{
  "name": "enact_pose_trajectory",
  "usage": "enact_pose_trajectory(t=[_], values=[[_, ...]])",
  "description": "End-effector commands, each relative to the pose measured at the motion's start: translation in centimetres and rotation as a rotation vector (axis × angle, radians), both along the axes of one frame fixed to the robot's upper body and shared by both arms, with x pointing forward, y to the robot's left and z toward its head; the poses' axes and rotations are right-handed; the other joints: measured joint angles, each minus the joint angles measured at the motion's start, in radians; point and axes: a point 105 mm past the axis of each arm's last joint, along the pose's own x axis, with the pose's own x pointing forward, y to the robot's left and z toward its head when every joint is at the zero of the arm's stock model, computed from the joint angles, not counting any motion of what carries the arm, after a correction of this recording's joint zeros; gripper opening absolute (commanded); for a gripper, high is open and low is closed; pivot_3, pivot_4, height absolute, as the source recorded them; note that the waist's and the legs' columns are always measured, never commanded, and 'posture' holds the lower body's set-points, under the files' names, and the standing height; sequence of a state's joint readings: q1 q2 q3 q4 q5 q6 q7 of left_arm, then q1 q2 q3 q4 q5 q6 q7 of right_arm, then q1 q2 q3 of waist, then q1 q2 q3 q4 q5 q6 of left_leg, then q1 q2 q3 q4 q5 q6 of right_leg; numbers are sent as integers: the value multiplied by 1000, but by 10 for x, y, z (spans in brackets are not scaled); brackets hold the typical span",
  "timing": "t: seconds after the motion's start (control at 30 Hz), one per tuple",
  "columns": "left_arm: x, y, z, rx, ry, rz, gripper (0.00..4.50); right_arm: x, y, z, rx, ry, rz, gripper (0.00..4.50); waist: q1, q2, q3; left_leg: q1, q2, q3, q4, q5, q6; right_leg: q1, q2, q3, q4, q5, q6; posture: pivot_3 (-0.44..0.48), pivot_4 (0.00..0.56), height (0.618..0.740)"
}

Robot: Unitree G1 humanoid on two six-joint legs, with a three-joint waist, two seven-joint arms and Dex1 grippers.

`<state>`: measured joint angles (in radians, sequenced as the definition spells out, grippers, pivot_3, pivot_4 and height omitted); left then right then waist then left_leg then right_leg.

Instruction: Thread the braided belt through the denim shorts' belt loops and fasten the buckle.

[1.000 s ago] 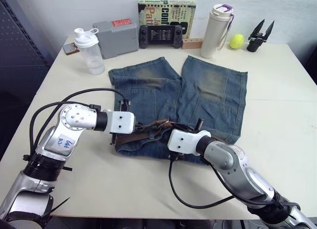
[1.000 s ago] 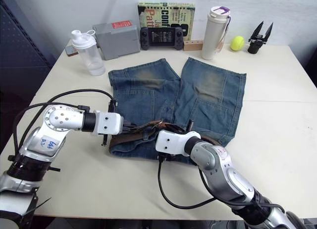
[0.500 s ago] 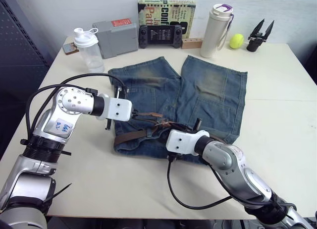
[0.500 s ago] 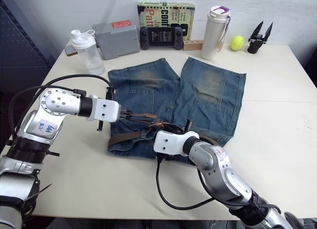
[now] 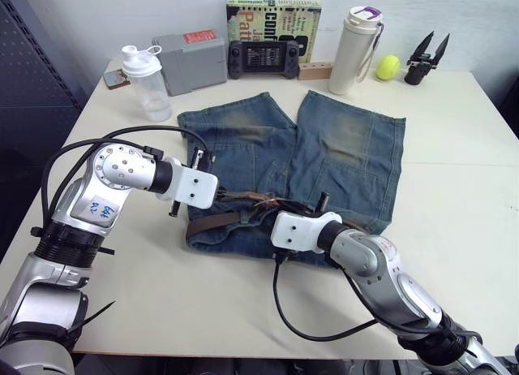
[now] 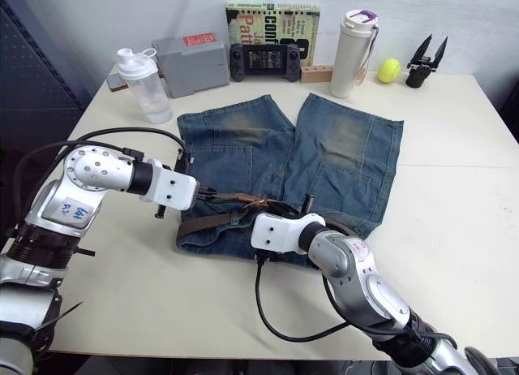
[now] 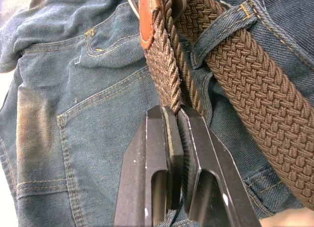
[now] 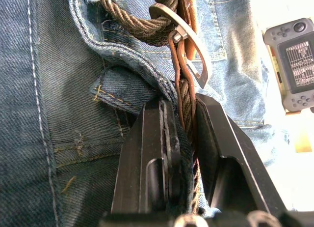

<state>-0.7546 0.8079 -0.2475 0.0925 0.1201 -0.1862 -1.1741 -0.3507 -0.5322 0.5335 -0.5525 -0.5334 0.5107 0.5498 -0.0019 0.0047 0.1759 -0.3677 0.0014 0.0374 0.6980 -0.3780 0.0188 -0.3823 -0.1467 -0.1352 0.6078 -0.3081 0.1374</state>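
The denim shorts (image 5: pixel 324 148) lie flat on the table, waistband toward me. The braided belt (image 5: pixel 212 223) runs along the waistband, and in the left wrist view it passes under a belt loop (image 7: pixel 217 32). My left gripper (image 5: pixel 229 198) is shut on a strand of the braided belt (image 7: pixel 164 74) near its tan leather end. My right gripper (image 8: pixel 184 111) is shut on the belt just behind the silver buckle (image 8: pixel 190 50), over the waistband's middle (image 6: pixel 258 214). The two grippers are held apart above the waistband.
Along the table's far edge stand a shaker bottle (image 5: pixel 146 83), a grey box (image 5: pixel 189 61), a game controller (image 5: pixel 261 58), a book (image 5: pixel 273 18), a white tumbler (image 5: pixel 357 50), a tennis ball (image 5: pixel 388 66) and a black gripper tool (image 5: pixel 426 57).
My left gripper lifted away from the waistband with the belt strand, then came back down a little. The right gripper stayed almost where it was.
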Motion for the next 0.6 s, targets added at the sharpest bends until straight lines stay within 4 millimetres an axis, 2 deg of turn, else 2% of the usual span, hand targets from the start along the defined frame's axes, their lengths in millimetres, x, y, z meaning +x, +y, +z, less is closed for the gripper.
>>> enact_pose_trajectory(t=[0.03,0.33,0.6], values=[[1,-2,8,18,-36,-23,0,2,1,23,-2,-121,19,213,0,0,0,-1,0,0,0,0,0,-1,0,0,1,0,0,0,150,731],[6,-9,11,37,-63,-64,0,1,5,24,-19,-146,48,213,-1,0,0,-4,0,2,1,0,0,-8,-1,2,7,0,0,0,150,731],[7,-32,7,-10,-66,-123,0,0,7,22,-11,-141,52,213,-1,0,0,-4,-1,3,1,0,0,-10,-2,2,11,0,0,0,150,731]])
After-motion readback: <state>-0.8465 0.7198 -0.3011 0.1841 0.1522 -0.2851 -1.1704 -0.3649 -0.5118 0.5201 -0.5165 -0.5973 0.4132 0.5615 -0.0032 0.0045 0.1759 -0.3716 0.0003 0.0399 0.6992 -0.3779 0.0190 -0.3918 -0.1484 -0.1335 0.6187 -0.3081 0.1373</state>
